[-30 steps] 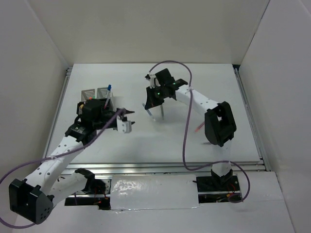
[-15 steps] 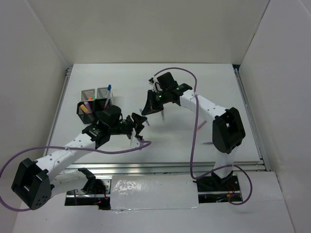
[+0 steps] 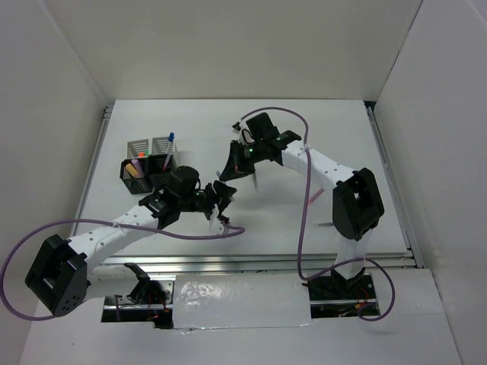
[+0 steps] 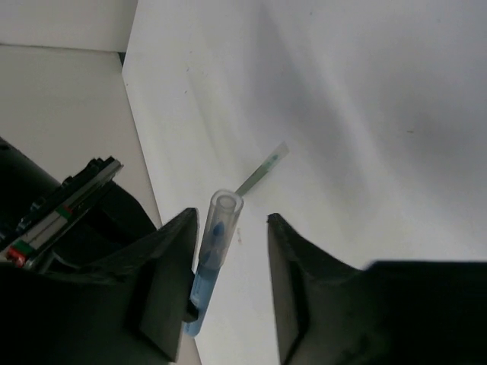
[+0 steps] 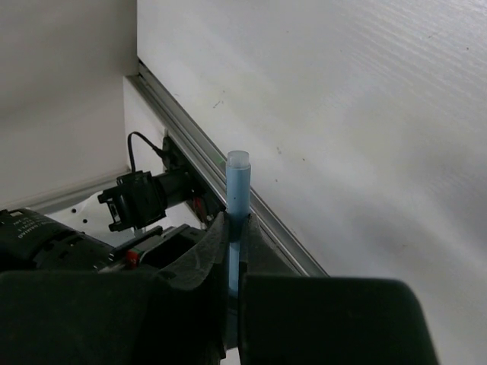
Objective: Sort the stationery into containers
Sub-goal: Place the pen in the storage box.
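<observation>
Blue pen: a pale blue pen (image 5: 237, 186) is held slanted off the table (image 3: 190, 122), a little to 9 o'clock of the table's middle, where the two grippers meet.
Right gripper: the right gripper (image 5: 232, 226) is clamped on the blue pen, and one end of the pen sticks out past its fingers.
Left gripper: the left gripper (image 4: 230, 220) has its jaws spread, one finger on either side of the same pen. The pen lies close to one finger (image 4: 163, 277); whether they touch cannot be told.
Thin pen: a clear thin pen with green inside (image 4: 262, 169) lies flat on the table just beyond the blue pen's end.
Mesh cups: the mesh cups (image 3: 139, 144) are clustered at 10 o'clock on the table, the grey pair behind the black pair, beside the left arm's forearm.
In the cups: a white blue-capped pen (image 3: 169, 144) stands tilted in one cup; a purple-tipped marker (image 3: 137, 164) sits in a black one.
Reddish pen: a thin reddish pen (image 3: 312, 198) lies at 3 o'clock, by the right arm's elbow.
</observation>
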Tool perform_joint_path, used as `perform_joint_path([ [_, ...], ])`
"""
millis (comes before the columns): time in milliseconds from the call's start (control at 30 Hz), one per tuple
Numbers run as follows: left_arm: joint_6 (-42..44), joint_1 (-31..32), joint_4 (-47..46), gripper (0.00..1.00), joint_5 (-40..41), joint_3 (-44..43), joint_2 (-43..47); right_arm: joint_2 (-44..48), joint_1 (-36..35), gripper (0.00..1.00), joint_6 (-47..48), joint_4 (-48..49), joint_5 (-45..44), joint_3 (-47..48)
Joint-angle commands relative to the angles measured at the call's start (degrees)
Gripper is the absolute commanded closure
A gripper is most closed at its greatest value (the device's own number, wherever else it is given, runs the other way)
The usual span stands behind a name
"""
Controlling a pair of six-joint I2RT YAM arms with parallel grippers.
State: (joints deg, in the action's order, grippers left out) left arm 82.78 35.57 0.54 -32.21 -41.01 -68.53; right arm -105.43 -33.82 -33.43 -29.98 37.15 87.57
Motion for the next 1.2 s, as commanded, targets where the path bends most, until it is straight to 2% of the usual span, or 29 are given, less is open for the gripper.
perform_joint_path([
  [0,2.38,1.6,-2.21,0.5,-2.6,-2.22,-1.08,-0.74,0.34,1.0,-1.11,2.55,2.05,-0.03],
  [33,2.38,2.13,-2.12,0.54,-2.6,-2.31,-1.08,-0.83,0.34,1.0,-1.11,2.55,2.05,-0.03],
  [67,2.38,2.31,-1.86,0.63,-2.42,-2.4,-1.16,-1.01,0.25,1.0,-1.02,2.55,2.05,0.32],
  [167,2.12,2.92,-1.94,0.77,-2.07,-2.49,-1.08,-1.18,0.34,1.0,-0.76,2.64,2.49,0.5],
  [200,1.51,2.92,-2.03,0.85,-2.07,-2.4,-0.9,-1.27,0.69,0.96,-0.5,2.64,3.8,0.67],
  [233,1.42,3.18,-2.03,0.89,-1.64,-2.23,-0.73,-1.27,0.86,0.84,-0.23,2.73,4.33,0.76],
  [267,1.33,3.36,-2.12,0.94,-1.46,-2.23,-0.55,-1.19,1.21,0.58,-0.32,2.82,4.77,0.67],
  [367,-0.51,4.06,-2.73,1.0,-1.28,-1.7,1.55,-0.92,3.14,0.35,0.38,2.82,5.22,1.11],
  [433,-4.72,4.42,-2.39,1.0,-1.1,-2.05,4.0,-0.66,5.94,0.34,1.61,2.21,2.6,2.16],
  [500,-14.54,4.59,-2.21,1.0,-1.11,-3.45,5.86,-1.01,8.5,0.34,4.59,1.24,0.66,3.48],
  [533,-19.89,4.25,-3.08,1.0,-0.58,-4.33,7.61,-1.18,10.86,0.35,6.26,0.54,-0.22,4.88],
  [567,-31.6,3.37,-3.61,1.0,-0.05,-6.6,8.32,-1.27,11.84,0.37,9.67,-0.25,-1.62,5.76],
  [600,-37.72,2.15,-3.87,1.0,-0.05,-8.01,8.59,-1.36,12.72,0.38,11.79,-0.95,-3.29,6.2],
  [633,-44.05,-1.7,-4.4,1.0,-0.31,-9.42,9.11,-1.36,14.12,0.39,14.16,-2.27,-4.7,7.17],
  [667,-55.68,-4.17,-6.06,1.0,-0.23,-11.35,9.21,-1.36,14.48,0.4,15.84,-2.98,-8.11,7.35],
  [700,-60.85,-6.81,-7.2,1.0,-0.05,-11.98,9.21,-1.45,15.18,0.4,17.33,-3.24,-9.27,7.44],
  [733,-65.94,-12.84,-10.17,1.0,-0.31,-12.24,9.38,-1.71,16.84,0.4,17.96,-3.25,-10.24,6.92],
  [767,-74.52,-16.29,-11.77,1.0,-0.75,-12.33,9.21,-1.89,17.3,0.4,18.22,-3.07,-11.21,6.48],
  [800,-78.09,-22.59,-13.35,1.0,-1.71,-12.25,9.12,-2.06,17.65,0.41,18.49,-2.81,-12.0,6.13],
  [867,-87.55,-28.69,-17.47,1.0,-2.68,-12.07,7.54,-2.68,17.83,0.41,19.36,-2.72,-14.63,5.42],
  [900,-89.62,-34.63,-19.06,1.0,-4.25,-11.81,6.84,-3.11,17.65,0.41,19.8,-3.07,-15.52,5.33],
  [1000,-96.92,-44.58,-26.53,1.0,-7.15,-10.23,2.37,-4.0,16.95,0.39,19.72,-2.55,-16.84,4.37],
  [1100,-99.74,-49.09,-32.77,1.0,-10.41,-9.7,-1.41,-5.31,16.25,0.39,19.63,-2.63,-16.67,4.98],
  [1167,-98.78,-49.63,-34.8,1.0,-9.9,-9.09,-2.74,-5.93,15.98,0.38,19.81,-2.37,-16.58,5.15],
])
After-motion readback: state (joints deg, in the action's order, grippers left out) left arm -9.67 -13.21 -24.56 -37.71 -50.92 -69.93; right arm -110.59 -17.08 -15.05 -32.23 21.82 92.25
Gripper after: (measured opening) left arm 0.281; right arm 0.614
